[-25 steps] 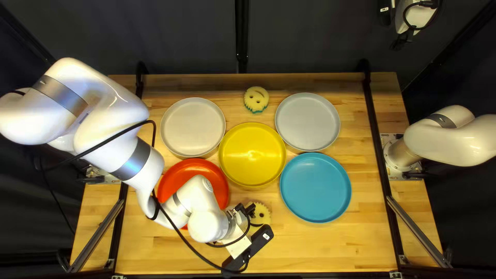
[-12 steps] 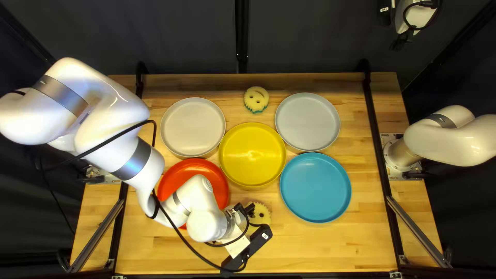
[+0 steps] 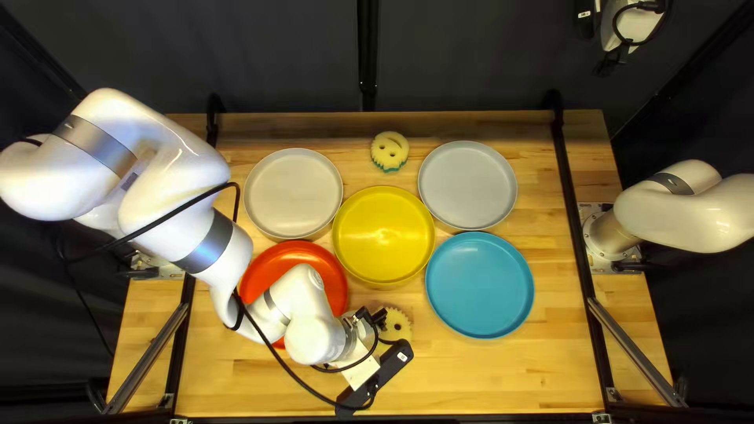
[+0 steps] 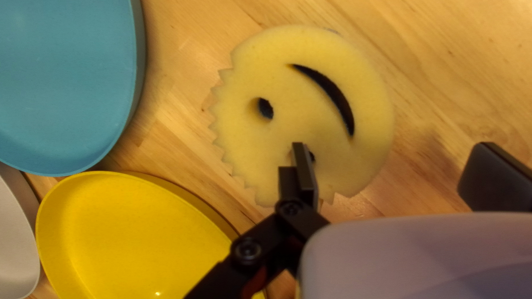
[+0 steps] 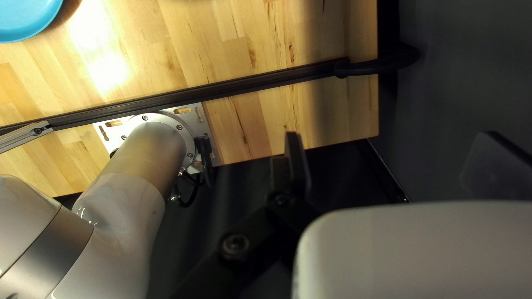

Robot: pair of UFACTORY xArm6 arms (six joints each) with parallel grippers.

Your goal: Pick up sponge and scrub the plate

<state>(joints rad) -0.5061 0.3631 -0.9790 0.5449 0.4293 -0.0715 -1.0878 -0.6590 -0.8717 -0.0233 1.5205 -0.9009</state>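
Observation:
My left gripper hangs low over the table near its front edge, partly covering a round yellow sponge. The left wrist view shows that smiley-faced sponge lying flat on the wood. There my left gripper is open, one finger over the sponge and the other past its rim; contact cannot be told. A second sponge, teal underneath, lies toward the far edge. Plates are yellow, blue, red, off-white and grey. My right gripper is raised; its wrist view shows the right gripper open and holding nothing.
My left forearm reaches over the red plate, with a loose black cable alongside. Dark rails run along both sides of the table. My right arm's base stands at the table's right edge.
The left arm's upper links have shifted a few pixels to the right and its gripper has moved very slightly left. The sponges, the plates and the right arm stay where they were.

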